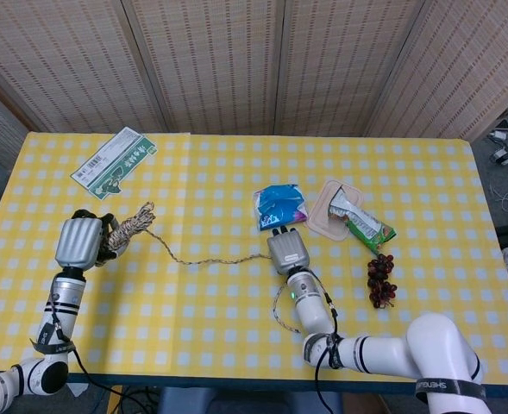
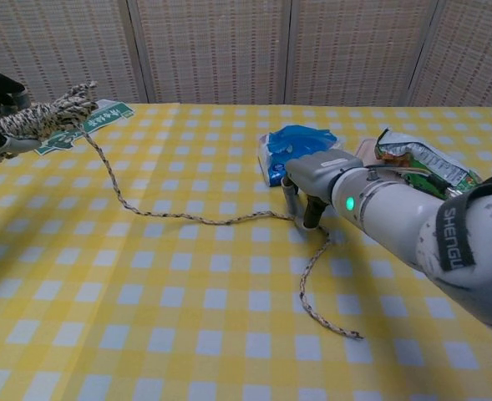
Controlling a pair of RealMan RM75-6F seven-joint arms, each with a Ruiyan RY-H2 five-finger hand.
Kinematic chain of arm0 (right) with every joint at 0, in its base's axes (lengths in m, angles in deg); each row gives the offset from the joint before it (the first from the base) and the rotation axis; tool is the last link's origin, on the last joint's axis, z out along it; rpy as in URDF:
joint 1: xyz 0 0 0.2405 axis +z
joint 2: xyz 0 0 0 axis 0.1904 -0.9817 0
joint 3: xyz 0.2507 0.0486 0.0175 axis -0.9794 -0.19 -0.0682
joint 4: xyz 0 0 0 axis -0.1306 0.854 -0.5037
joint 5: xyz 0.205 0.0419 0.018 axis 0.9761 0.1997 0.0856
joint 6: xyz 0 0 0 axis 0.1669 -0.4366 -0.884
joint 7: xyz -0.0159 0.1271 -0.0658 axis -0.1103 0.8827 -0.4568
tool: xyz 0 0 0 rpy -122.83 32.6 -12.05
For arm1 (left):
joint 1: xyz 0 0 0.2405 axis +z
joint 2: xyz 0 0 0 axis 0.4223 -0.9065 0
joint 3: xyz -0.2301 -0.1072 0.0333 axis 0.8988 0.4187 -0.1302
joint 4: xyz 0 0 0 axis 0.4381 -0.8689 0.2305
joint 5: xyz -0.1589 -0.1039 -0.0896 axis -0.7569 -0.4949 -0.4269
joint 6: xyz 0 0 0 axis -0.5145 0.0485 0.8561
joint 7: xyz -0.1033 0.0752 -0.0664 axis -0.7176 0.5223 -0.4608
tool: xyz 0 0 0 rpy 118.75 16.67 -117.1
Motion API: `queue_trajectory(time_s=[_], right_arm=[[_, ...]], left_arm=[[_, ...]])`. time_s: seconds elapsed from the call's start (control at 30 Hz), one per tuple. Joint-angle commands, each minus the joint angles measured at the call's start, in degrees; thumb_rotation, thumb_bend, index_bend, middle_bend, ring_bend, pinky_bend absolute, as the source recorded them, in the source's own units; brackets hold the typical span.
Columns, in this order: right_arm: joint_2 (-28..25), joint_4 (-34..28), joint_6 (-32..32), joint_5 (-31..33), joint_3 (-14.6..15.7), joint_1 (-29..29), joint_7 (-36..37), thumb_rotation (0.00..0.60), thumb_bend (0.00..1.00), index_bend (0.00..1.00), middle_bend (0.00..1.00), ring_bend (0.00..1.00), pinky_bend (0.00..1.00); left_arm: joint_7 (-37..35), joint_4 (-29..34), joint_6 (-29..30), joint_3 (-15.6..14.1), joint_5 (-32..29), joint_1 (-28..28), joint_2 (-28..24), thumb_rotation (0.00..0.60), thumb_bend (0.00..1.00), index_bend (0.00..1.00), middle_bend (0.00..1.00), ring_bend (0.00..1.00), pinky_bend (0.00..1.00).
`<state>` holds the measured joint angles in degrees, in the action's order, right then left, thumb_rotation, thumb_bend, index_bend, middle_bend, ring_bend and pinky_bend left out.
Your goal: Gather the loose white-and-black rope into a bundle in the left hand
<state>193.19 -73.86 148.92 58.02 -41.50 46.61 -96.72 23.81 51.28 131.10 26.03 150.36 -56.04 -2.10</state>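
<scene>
**Rope runs left-to-right, bundle end at left hand, loose tail by right hand**

Left hand (image 1: 83,241) grips the coiled part of the rope (image 2: 195,217), well left of the blue packet (image 1: 279,205); fingers wrapped on the bundle, loops sticking out past them toward the green-and-white card (image 1: 114,161).

From the bundle the slack lies on the counter (image 1: 202,302), long axis roughly left-right, sagging toward the near edge and coming back up just in front of the blue packet.

Right hand (image 2: 312,177) sits just in front of the blue packet, fingers pointing down at the strand where it bends. Can't tell whether they pinch it or only touch it. Past that bend the tail turns toward the near edge and ends free on the cloth.

Judgement: right hand is much nearer the loose length, left hand is well apart from it. Next move likely needs the right hand to carry slack leftward along the rope's axis to the bundle.
</scene>
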Motion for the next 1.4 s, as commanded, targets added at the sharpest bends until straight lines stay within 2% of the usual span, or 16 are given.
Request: queue_trajectory(time_s=[0.03,0.47,0.57,0.7,0.8,1.4], right_arm=[[0.3,0.2,0.2,-0.3,-0.1,-0.2,0.2,0.6,0.34,0.48,0.26,0.17,0.3],[1.6,1.4,1.5,-3.4,-0.3,-1.5,1.3,0.6,0.31,0.51,0.27,0.17,0.29],[1.7,0.8,1.9,-5.4,-0.1,-2.3,2.7,0.6,0.31,0.51,0.27,0.16,0.23],[2.1,0.9,2.8,-7.7,0.3,-3.1,3.6,0.6,0.3,0.51,0.22,0.07,0.12],[2.6,1.7,3.2,-9.1,0.8,-3.7,3.9,0.6,0.3,0.51,0.2,0.04,0.08],[5.0,5.6,2.0,-11.2,-0.4,-5.1,2.9,0.6,0.3,0.52,0.2,0.04,0.08]], left_arm=[[0.0,0.0,-0.1,0.0,0.0,0.0,-0.1,0.507,0.25,0.67,0.7,0.5,0.28],[-0.3,-0.2,-0.4,0.0,0.0,0.0,0.0,0.508,0.25,0.67,0.7,0.5,0.28],[-0.3,-0.3,-0.5,0.0,0.0,0.0,0.0,0.508,0.25,0.67,0.7,0.5,0.28],[-0.3,-0.3,-0.6,-0.1,0.1,0.0,0.1,0.508,0.25,0.67,0.7,0.5,0.28],[-0.4,-0.2,-0.7,-0.1,0.1,0.0,0.1,0.507,0.25,0.67,0.7,0.5,0.28],[-1.0,-0.7,-0.9,-0.2,0.1,0.3,-0.1,0.508,0.25,0.67,0.7,0.49,0.27]])
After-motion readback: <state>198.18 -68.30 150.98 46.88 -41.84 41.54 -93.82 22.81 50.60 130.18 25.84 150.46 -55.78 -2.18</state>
